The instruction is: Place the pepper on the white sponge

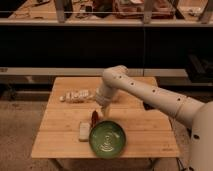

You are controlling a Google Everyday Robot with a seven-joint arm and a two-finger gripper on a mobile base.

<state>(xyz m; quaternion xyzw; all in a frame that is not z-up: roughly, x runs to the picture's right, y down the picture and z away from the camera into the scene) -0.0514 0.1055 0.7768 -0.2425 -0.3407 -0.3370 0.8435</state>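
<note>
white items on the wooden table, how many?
2. The small off-white rectangular sponge lies just left of the round green bowl. The long white lumpy object lies at the back left. The gripper hangs above mid-table and may hide something small.

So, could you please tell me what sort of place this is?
Probably a robotics lab or workshop: a light wooden table stands on speckled floor before a long dark cluttered workbench, and the white robot arm's claw hangs over the table by the slender dark red pepper.
</note>
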